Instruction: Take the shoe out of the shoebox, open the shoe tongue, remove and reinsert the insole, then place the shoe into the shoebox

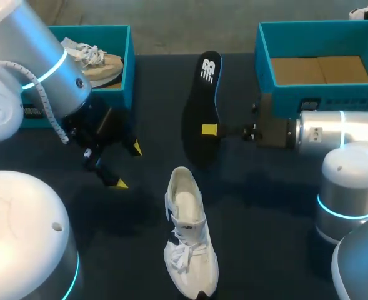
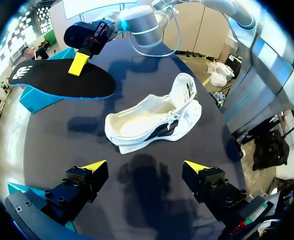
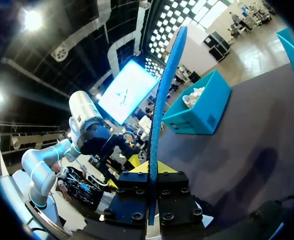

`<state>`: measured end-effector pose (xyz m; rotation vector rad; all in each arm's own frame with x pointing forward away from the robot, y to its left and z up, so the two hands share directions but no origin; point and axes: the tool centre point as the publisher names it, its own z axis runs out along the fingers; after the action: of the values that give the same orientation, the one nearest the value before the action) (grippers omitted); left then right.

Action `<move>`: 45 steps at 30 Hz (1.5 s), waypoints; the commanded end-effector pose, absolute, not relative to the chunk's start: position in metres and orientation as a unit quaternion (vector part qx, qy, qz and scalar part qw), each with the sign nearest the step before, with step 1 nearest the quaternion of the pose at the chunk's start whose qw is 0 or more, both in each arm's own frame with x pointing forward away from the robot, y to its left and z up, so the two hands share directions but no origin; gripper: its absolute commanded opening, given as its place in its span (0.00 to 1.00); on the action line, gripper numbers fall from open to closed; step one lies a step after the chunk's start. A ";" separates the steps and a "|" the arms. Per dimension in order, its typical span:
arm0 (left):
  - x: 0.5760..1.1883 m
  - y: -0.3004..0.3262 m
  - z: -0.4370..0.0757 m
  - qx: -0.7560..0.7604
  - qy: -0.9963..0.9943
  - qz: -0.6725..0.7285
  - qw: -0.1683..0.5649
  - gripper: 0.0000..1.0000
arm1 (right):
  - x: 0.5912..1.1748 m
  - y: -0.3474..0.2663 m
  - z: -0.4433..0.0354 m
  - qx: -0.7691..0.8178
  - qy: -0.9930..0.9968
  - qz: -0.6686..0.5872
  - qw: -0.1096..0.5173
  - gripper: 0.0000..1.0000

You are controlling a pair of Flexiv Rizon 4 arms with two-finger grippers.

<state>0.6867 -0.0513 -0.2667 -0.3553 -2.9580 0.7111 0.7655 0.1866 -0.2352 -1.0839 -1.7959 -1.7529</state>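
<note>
Roughly halfway through, judging from the layout. The white sneaker (image 1: 187, 231) was out of its box and lay on the dark table (image 1: 277, 206) near the front edge, toe twd 6 o'clock, heel twd 12. In the left wrist view the sneaker (image 2: 156, 120) stood on its sole ahead of the fingers, mouth gaping and tongue pulled back, so the tongue step looked done.

Insole also out. The right gripper (image 1: 216, 130) was clenched on the black insole (image 1: 203, 94), gripping its long edge. The insole sat at 12 o'clock from the sneaker, apart from it. In the right wrist view the insole (image 3: 161, 100) stood edge-on betw. the fingers, blue side showing.

The left gripper (image 1: 127, 165) was released and empty, at approx. 10 o'clock from the sneaker, not touching it.

Left to do: reinsert the insole, then box the sneaker. The teal shoebox (image 1: 321, 59) at 1 o'clock from the sneaker held nothing but its cardboard floor, prob. the destination. The other teal box (image 1: 129, 62) at 11 o'clock held a second shoe (image 1: 96, 56).
</note>
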 end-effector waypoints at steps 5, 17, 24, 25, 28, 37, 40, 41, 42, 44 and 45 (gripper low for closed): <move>0.689 -0.057 -0.299 -0.096 -0.968 0.229 0.047 1.00 | 0.767 0.197 -0.247 -0.363 -0.653 -0.633 0.204 0.00; 0.685 -0.063 -0.329 -0.094 -0.963 0.243 0.065 1.00 | 0.761 0.210 -0.259 -0.323 -0.657 -0.649 0.209 0.00; 0.680 -0.069 -0.335 -0.095 -0.965 0.239 0.055 1.00 | 0.756 0.212 -0.261 -0.318 -0.660 -0.648 0.208 0.00; 0.680 -0.069 -0.335 -0.095 -0.965 0.238 0.053 1.00 | 0.755 0.211 -0.262 -0.318 -0.660 -0.648 0.207 0.00; 0.678 -0.070 -0.338 -0.094 -0.966 0.235 0.050 1.00 | 0.752 0.209 -0.264 -0.319 -0.659 -0.650 0.205 0.00; 0.674 -0.071 -0.346 -0.090 -0.966 0.235 0.054 1.00 | 0.748 0.207 -0.269 -0.315 -0.656 -0.653 0.208 0.00; 0.671 -0.072 -0.349 -0.089 -0.967 0.232 0.053 1.00 | 0.747 0.208 -0.270 -0.315 -0.656 -0.654 0.209 0.00; 0.671 -0.072 -0.349 -0.088 -0.967 0.232 0.053 1.00 | 0.747 0.207 -0.271 -0.315 -0.656 -0.654 0.209 0.00; 0.670 -0.072 -0.350 -0.087 -0.967 0.232 0.054 1.00 | 0.747 0.207 -0.271 -0.315 -0.656 -0.654 0.209 0.00; 0.669 -0.073 -0.352 -0.086 -0.967 0.233 0.055 1.00 | 0.747 0.207 -0.272 -0.315 -0.655 -0.655 0.208 0.00; 0.668 -0.074 -0.353 -0.085 -0.967 0.232 0.055 1.00 | 0.747 0.206 -0.273 -0.316 -0.655 -0.654 0.208 0.00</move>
<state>0.6704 -0.0714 -0.3489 -0.2614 -2.9311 0.7089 0.7486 0.2053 -0.2720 -0.8744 -1.8223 -1.8217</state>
